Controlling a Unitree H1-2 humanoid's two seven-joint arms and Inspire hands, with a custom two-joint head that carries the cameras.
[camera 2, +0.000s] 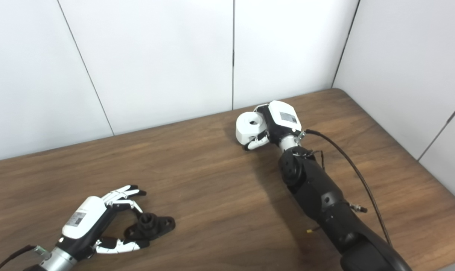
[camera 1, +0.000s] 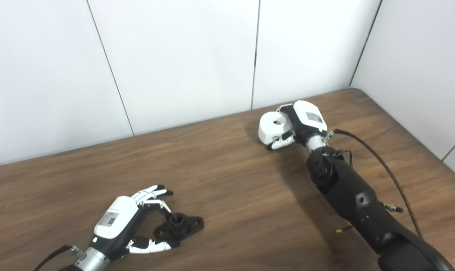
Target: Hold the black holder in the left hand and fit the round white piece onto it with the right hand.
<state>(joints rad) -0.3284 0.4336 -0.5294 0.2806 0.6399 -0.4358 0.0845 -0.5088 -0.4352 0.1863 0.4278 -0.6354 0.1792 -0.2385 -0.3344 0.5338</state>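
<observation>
at the near left, the left hand [camera 1: 124, 222] lies low over the wooden counter [camera 1: 227, 195]. its fingers [camera 1: 154, 192] are spread apart and the thumb reaches forward under the black holder [camera 1: 180, 225], which lies flat on the counter between thumb and fingers. the thumb tip touches the holder's near edge, but the fingers are not closed on it. the holder has a raised round hub in the middle and a flat ear with a hole on its right side. farther back and to the right, well apart from the holder, the right hand [camera 1: 300, 124] has its fingers clamped on the round white piece [camera 1: 273, 126]. the piece has a hole on top and sits at the counter surface, near the white wall panels [camera 1: 174, 56].
</observation>
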